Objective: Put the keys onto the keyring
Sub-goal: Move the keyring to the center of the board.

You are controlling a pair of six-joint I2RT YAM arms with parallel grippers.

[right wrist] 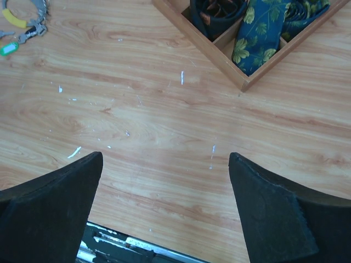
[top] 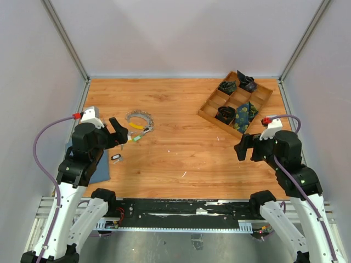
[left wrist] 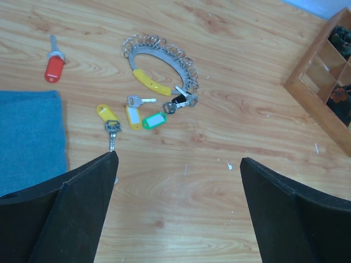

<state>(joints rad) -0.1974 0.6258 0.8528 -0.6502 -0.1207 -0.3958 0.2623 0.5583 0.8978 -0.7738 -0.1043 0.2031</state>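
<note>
**Left arm poised to pick the first loose key**

The keyring lies flat on the worktop. In the left wrist view its long axis runs from upper left to lower right, with the yellow sleeve on the near arc. Just on the near side of it lie several keys with yellow, green and black tags. Whether the black one is already threaded I cannot tell. A red-headed key sits well to the ring's left, blade pointing away from the arm.

The left jaws hang wide apart on the near side of the keyring, holding nothing. The right jaws, well off to the ring's right, are also wide and empty.

The nearest yellow-tagged key points its blade at the left jaws. It is probably best gripped across the plastic tag, not the thin blade. The left jaws should come down squarely and clear of the neighbouring keys. The right arm would likely need to steady the ring near the sleeve.
</note>
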